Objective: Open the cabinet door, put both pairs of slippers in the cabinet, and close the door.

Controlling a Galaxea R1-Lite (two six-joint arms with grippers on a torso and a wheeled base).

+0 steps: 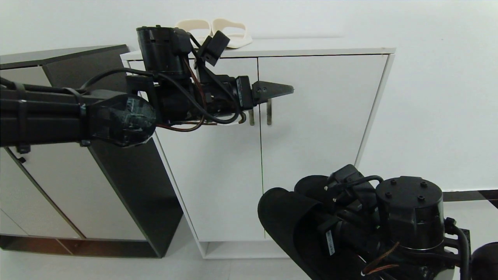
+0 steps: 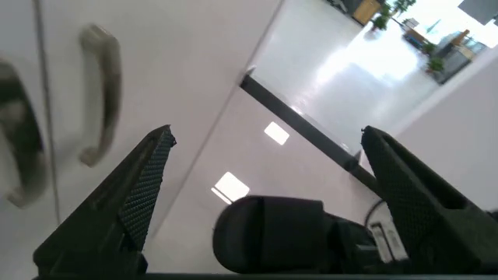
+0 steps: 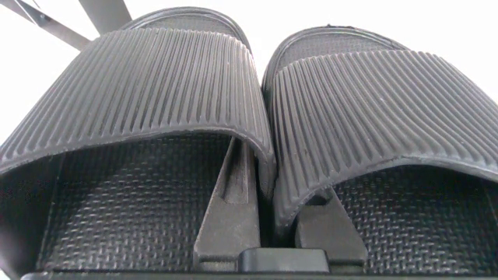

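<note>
Left gripper: your left gripper point(image 1: 272, 90) hangs spread wide with nothing in it, just in front of the door handles point(image 1: 268, 112).
Right gripper: your right gripper point(image 3: 276, 222) is clamped on the black slippers point(image 1: 288, 217), one finger inside each shoe, pinching the two neighbouring straps together.
Cabinet: the white cabinet point(image 1: 319, 128) has both doors shut.
Handle feel: it looks like a thin, stiff metal bar, probably slick. Take it across the middle and pull along the hinge arc; the door should swing lightly.
Black pair feel: ribbed, rubbery, light and soft. The straps flex, so the shoes may sag or twist; move gently.
Cream slippers point(image 1: 218, 32): they sit side by side on the cabinet top. They are likely just as soft, so grip them by the adjoining straps.
</note>
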